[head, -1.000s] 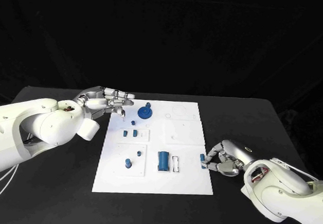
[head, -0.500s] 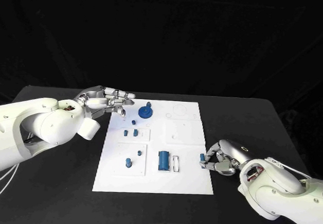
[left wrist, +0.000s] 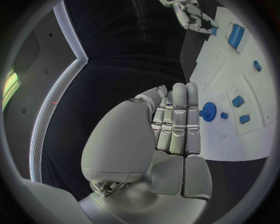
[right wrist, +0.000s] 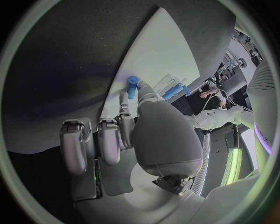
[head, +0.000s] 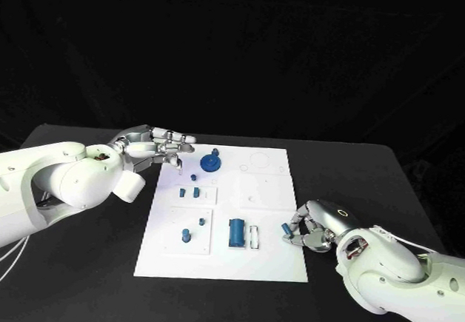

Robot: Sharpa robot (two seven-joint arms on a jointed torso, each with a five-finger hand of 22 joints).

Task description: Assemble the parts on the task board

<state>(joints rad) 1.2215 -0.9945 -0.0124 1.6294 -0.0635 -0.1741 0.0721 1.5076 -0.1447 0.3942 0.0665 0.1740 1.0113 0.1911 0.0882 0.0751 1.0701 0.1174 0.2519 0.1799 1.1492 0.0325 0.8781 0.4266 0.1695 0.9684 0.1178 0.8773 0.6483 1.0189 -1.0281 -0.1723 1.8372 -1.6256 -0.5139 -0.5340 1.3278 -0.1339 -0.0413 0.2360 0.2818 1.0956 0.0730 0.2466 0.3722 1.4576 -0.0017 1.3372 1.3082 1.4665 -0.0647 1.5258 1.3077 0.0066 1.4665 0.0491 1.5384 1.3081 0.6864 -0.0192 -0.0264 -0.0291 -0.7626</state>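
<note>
The white task board (head: 273, 264) lies mid-table. On it sit a blue gear (head: 211, 162), two small blue blocks (head: 189, 193), a blue peg (head: 199, 221), a short blue piece (head: 185, 235) and a large blue block (head: 235, 232) beside a white insert (head: 253, 235). My right hand (head: 315, 226) hovers at the board's right edge and pinches a small blue peg (head: 283, 228) at its fingertips; the peg (right wrist: 132, 87) stands out past the fingers (right wrist: 125, 116). My left hand (head: 156, 144) is by the board's far left corner, fingers straight and holding nothing, just short of the gear (left wrist: 209, 110).
Black table (head: 76, 254) surrounds the board on all sides. One empty recessed panel lies on the board's far right half. My right hand (left wrist: 189, 16) also appears far off in the left wrist view.
My right hand has shifted a little to the left with the blue peg, further over the board's right edge. The left hand has stayed put.
</note>
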